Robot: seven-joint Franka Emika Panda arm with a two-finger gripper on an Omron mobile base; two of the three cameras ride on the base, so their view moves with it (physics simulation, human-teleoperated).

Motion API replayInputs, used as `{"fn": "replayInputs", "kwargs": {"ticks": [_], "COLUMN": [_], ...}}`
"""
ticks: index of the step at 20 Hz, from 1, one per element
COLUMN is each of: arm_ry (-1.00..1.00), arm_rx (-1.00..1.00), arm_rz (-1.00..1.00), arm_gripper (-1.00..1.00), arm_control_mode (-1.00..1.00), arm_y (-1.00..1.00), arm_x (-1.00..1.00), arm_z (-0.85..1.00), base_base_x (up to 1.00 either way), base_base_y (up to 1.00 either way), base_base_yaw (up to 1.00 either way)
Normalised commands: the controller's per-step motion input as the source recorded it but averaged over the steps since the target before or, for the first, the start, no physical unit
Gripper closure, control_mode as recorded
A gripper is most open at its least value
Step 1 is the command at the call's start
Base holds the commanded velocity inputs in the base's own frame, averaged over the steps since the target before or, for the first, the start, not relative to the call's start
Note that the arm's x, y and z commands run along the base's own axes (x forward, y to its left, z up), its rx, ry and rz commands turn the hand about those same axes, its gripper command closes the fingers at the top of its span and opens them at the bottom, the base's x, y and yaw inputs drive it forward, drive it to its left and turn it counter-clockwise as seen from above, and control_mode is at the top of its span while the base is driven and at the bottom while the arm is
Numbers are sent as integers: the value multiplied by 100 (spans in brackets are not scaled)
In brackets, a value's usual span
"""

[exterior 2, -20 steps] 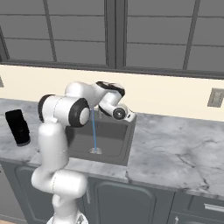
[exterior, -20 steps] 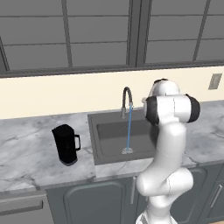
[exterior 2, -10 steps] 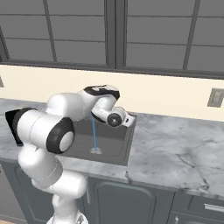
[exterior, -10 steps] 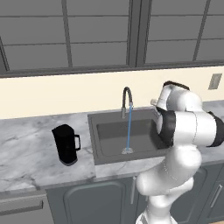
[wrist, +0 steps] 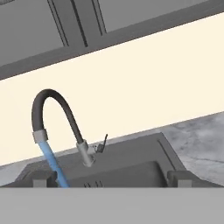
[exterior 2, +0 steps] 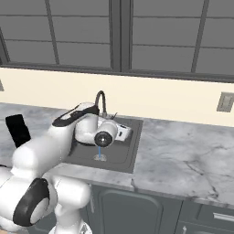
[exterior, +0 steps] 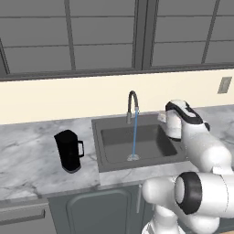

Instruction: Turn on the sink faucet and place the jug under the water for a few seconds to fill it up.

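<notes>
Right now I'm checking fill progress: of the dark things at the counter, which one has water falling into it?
The rectangular dark-grey recessed sink: the thin pale-blue water stream from the gooseneck faucet lands there. The tall black jug stands apart on the marble counter.

My counter (exterior: 32,151) looks like grey-veined marble, smooth and faintly polished. The sink (exterior: 107,157) is a flat, matt dark grey. The sink faucet (wrist: 57,116) has a matt dark neck and a brushed metal base. The jug (exterior: 68,151) is plain matt black, the water (exterior: 134,135) translucent blue.
</notes>
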Motion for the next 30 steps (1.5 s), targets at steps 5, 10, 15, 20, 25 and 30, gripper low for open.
{"fn": "replayInputs", "kwargs": {"ticks": [5, 10, 15, 20, 25, 30], "arm_ry": [16, 31, 30, 1, -3, -2], "arm_rx": [-7, -6, -4, 0, 0, 1], "arm_rz": [24, 25, 29, 39, 36, 28], "arm_gripper": [-100, -100, -100, -100, -100, -100], "arm_control_mode": [-100, -100, -100, -100, -100, -100], "arm_y": [54, 75, 77, 80, 93, 84], "arm_x": [-82, -47, -57, -62, -39, -14], "arm_z": [83, 100, 59, -63, -94, -53], "base_base_x": [0, 0, 0, 0, 0, 0], "base_base_y": [0, 0, 0, 0, 0, 0], "base_base_yaw": [0, 0, 0, 0, 0, 0]}}
